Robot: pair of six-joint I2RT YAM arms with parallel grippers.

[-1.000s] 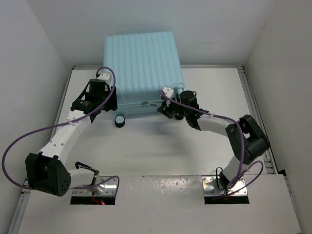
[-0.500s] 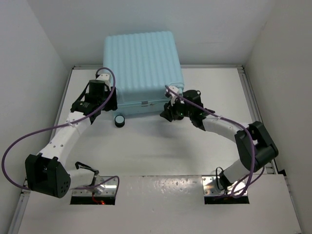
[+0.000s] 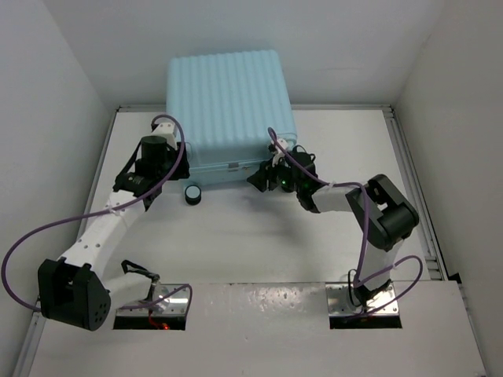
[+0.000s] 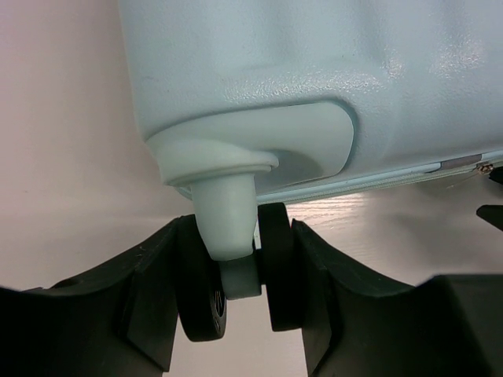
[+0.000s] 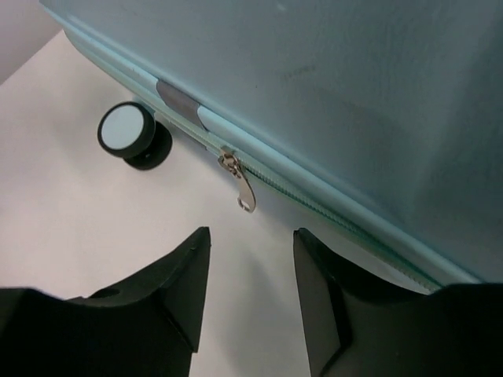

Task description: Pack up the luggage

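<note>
The luggage (image 3: 228,102) is a big pale aqua ribbed suitcase lying closed at the back of the table. My left gripper (image 3: 178,163) is at its near-left corner. In the left wrist view the left gripper (image 4: 240,236) is shut on the twin black caster wheel (image 4: 275,271) under the aqua stem. My right gripper (image 3: 258,179) is by the near side of the shell. In the right wrist view the right gripper (image 5: 253,234) stands open just below the metal zipper pull (image 5: 246,192), with only bare table between its fingers.
Another wheel (image 3: 192,194), black with a pale face, stands on the table by the luggage's near side and shows again as the wheel (image 5: 130,133) in the right wrist view. Walls close in at left, right and back. The raised front ledge (image 3: 251,314) carries both arm bases.
The right gripper has gone from shut to open and has shifted a little left along the luggage's near side, its elbow swinging inward. The left gripper has kept its hold on the wheel.
</note>
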